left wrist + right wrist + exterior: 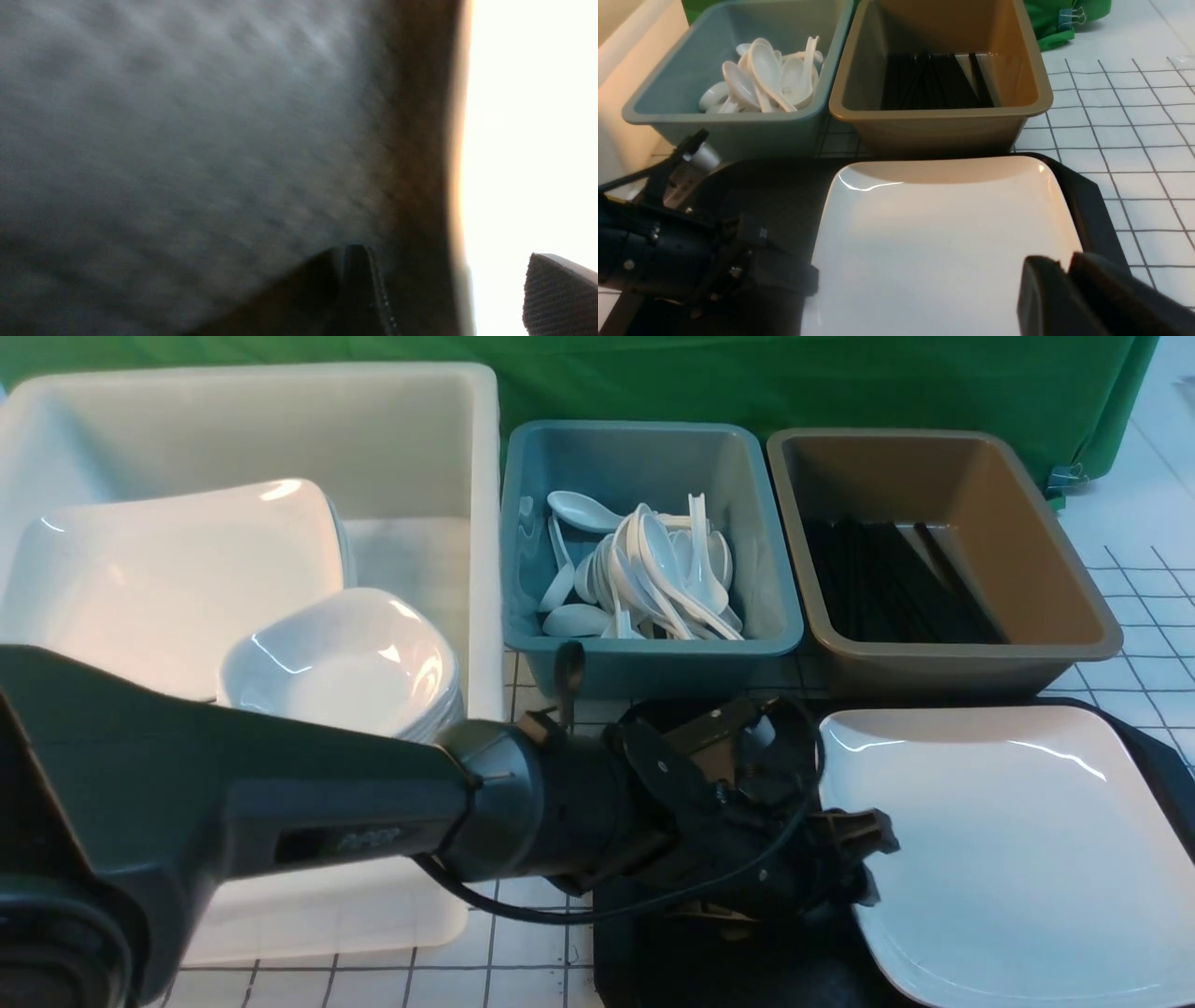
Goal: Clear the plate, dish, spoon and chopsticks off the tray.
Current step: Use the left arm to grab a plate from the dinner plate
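I work in a test lab staged as a dish-clearing station, not a real kitchen. A green cloth [747, 373] hangs as a backdrop, pinned with a binder clip [1070, 19]. The white counter [1158, 607] is ruled in a black grid. On it stand sorting bins: a white tub [420, 439] of plates [168, 579] and bowls [345, 653], a teal bin [653, 649] of spoons [644, 569], and a brown bin [971, 658] of chopsticks [887, 588].

Glossy white plate [1018, 840] right of the black left gripper [864, 870], black diamond-textured tray [653, 961] under it. Beyond it: teal bin [653, 649] with white spoons [644, 574], brown bin [971, 658] with black chopsticks [887, 583]. Left: white tub [280, 392]. White table [1148, 653], dark grid lines. Green cloth [747, 373].
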Tool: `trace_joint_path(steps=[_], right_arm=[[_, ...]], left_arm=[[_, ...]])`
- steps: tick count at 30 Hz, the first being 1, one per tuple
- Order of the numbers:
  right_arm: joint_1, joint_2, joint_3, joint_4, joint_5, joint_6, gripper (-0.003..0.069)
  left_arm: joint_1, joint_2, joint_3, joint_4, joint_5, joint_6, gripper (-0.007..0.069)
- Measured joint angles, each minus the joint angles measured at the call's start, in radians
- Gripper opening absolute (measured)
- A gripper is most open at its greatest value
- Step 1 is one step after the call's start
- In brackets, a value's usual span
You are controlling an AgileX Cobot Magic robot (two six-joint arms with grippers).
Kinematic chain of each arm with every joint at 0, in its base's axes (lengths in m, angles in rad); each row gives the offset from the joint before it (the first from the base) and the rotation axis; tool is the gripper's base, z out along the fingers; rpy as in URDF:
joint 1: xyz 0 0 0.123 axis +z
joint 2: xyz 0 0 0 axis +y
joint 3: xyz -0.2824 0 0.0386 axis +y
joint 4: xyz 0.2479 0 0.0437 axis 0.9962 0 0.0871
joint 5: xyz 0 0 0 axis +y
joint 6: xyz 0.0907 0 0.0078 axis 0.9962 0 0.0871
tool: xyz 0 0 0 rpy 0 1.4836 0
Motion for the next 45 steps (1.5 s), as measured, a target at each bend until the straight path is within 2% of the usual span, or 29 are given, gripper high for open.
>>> trace_joint_path(steps=[5, 14, 22, 31, 40, 45], right_arm=[[0.0, 0.0, 0.0, 0.0, -0.001, 0.0, 0.0083], [0.0, 0.0, 0.0, 0.0, 0.0, 0.0, 0.0087], [0.0, 0.0, 0.0, 0.0, 0.004, 0.0, 0.0092], [0.0, 0.0, 0.0, 0.0, 0.005, 0.0, 0.0105], [0.0, 0.0, 0.0, 0.0, 0.007, -0.001, 0.0118], [0.0, 0.0, 0.0, 0.0, 0.007, -0.001, 0.0123]], left_arm=[[-0.033, 0.005, -0.039, 0.001, -0.009, 0.052, 0.0437], [-0.038, 0.005, -0.043, 0.014, -0.023, 0.053, 0.0438], [-0.038, 0.035, -0.049, 0.012, -0.024, -0.03, 0.0438], [-0.038, 0.056, -0.06, -0.065, -0.035, -0.054, 0.0426], [-0.038, 0.069, -0.071, -0.125, -0.041, -0.054, 0.0293], [-0.038, 0.077, -0.124, -0.125, -0.031, -0.039, 0.0174]])
